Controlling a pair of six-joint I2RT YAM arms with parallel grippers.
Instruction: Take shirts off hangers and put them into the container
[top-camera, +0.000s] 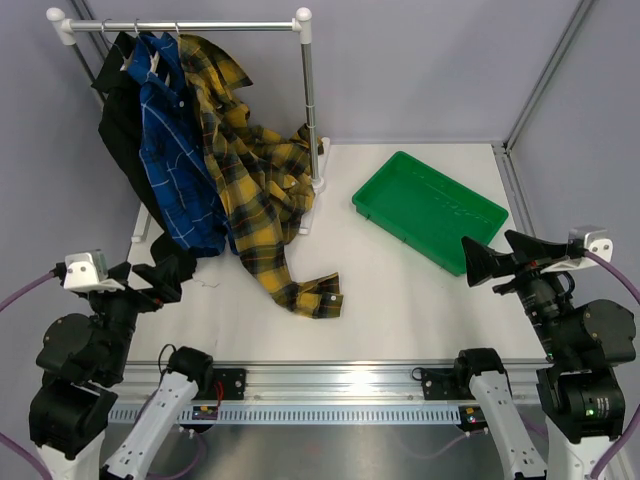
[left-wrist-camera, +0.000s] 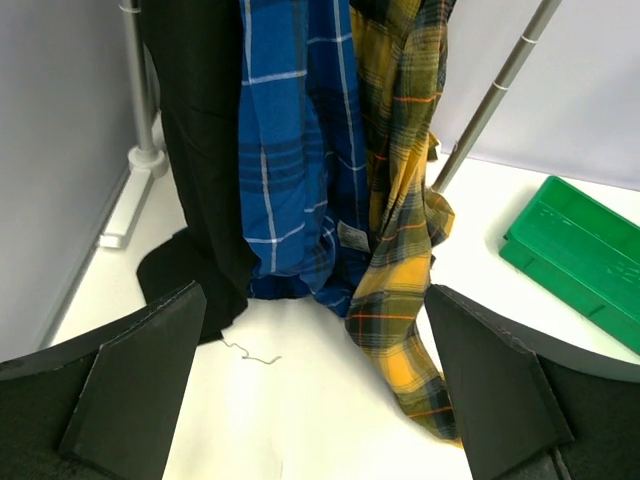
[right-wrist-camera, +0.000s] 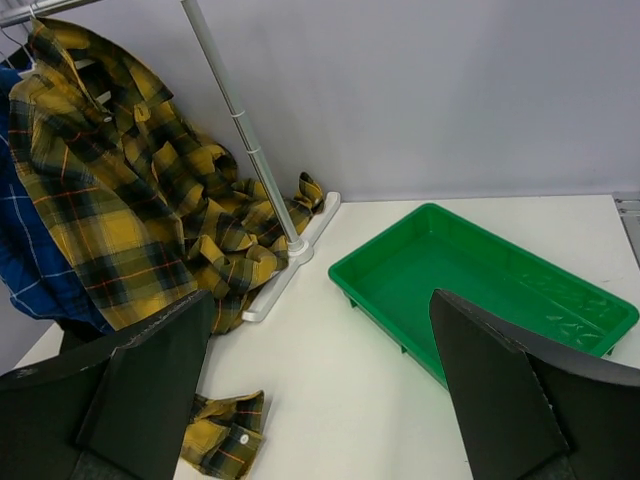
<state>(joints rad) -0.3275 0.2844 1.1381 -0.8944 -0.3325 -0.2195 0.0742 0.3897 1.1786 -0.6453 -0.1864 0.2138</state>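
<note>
White worktop (top-camera: 400, 310) below, grey walls all round, and I'm sitting right at the start of the job: all three shirts hang from the rail (top-camera: 230, 26) at the far left, and the green container (top-camera: 376, 176) lies empty, well apart on the right. Left tool (top-camera: 165, 282) is spread fully wide with nothing in it, hovering high in front of the garments; right tool (top-camera: 497, 262) is just as wide and just as empty, parked near the container's near corner. From the left wrist view I'm looking straight at the hems. The black shirt (top-camera: 120, 130) is furthest left, the blue shirt (top-camera: 175, 170) with thin pale check lines sits in the middle, and the yellow-and-grey plaid shirt (top-camera: 250, 180) is on the right, bunched against the rail's upright post, with one sleeve trailing down so its cuff (top-camera: 320, 297) lies flat on the worktop. I can barely make out the hangers; only their hooks (top-camera: 139, 27) show over the rail, the rest buried under collars. I judge the plaid is the one to go for first, being outermost and nearest the container. That calls for one tool pinching fabric near the shoulder while the other steadies or lifts, since this limp cloth will drag and snag on the post.
</note>
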